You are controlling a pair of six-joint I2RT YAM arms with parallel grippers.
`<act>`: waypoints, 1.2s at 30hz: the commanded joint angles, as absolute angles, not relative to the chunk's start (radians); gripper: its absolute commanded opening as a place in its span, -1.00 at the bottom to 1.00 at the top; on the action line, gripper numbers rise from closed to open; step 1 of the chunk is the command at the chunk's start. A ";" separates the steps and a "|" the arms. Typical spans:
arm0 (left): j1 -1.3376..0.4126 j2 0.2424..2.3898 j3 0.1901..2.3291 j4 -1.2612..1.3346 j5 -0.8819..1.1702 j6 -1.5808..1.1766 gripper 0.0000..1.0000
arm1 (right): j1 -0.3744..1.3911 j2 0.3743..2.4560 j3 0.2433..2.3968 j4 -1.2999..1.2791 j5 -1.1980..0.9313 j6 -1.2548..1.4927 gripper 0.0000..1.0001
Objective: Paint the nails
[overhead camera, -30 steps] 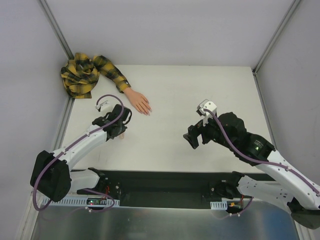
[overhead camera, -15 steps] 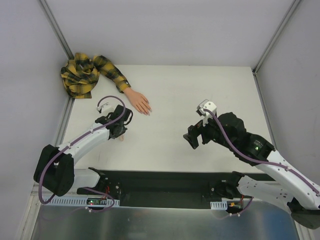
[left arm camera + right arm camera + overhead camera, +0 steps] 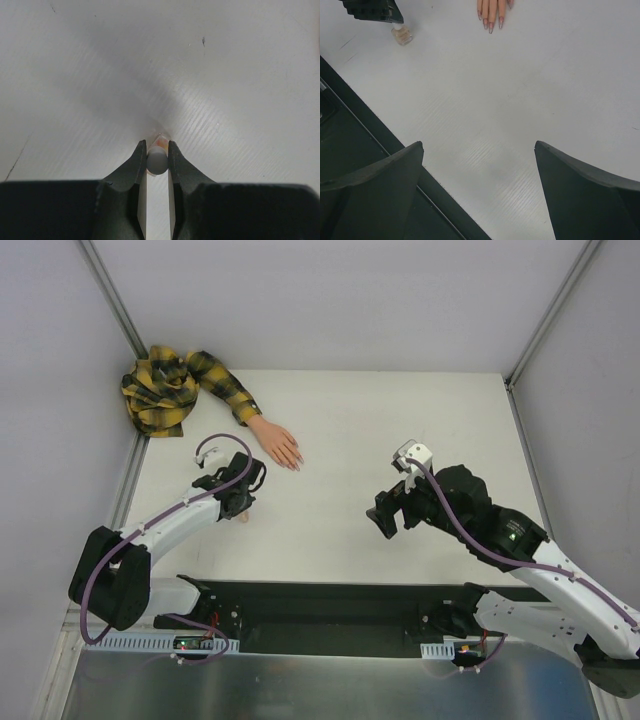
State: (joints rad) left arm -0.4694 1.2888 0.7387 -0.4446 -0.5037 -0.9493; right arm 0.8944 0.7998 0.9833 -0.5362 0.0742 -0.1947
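The mannequin hand (image 3: 277, 444) lies palm down at the back left of the table, its plaid sleeve (image 3: 176, 386) bunched in the corner. Its pinkish nails (image 3: 297, 464) point toward the table's middle and also show at the top of the right wrist view as nails (image 3: 490, 22). A small nail-polish bottle (image 3: 401, 35) stands on the table in front of the hand. My left gripper (image 3: 157, 150) is shut on the bottle's grey cap (image 3: 157, 162). My right gripper (image 3: 479, 145) hangs open over bare table, right of centre, holding nothing.
The black strip (image 3: 330, 605) with the arm bases runs along the near edge. Grey walls and metal posts (image 3: 115, 300) close in the back and sides. White tabletop (image 3: 400, 420) lies between the hand and the right arm.
The left arm has shifted its pose slightly, elbow swinging inward, while its gripper stays shut on the bottle cap at the same spot. The right arm has not moved.
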 commanded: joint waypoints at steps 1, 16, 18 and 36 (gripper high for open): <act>-0.459 1.290 0.727 -0.422 -0.526 -0.933 -0.90 | 0.894 0.795 0.977 -0.512 0.075 -0.181 0.92; -0.460 1.239 0.701 -0.410 -0.528 -0.910 -0.54 | 0.894 0.765 1.003 -0.529 0.043 -0.167 0.92; -0.459 1.223 0.701 -0.410 -0.526 -0.904 -0.47 | 0.894 0.761 1.003 -0.531 0.044 -0.163 0.92; -0.459 0.746 1.023 -0.428 -0.063 -0.686 0.89 | 0.896 0.631 1.232 -0.954 0.543 0.020 0.92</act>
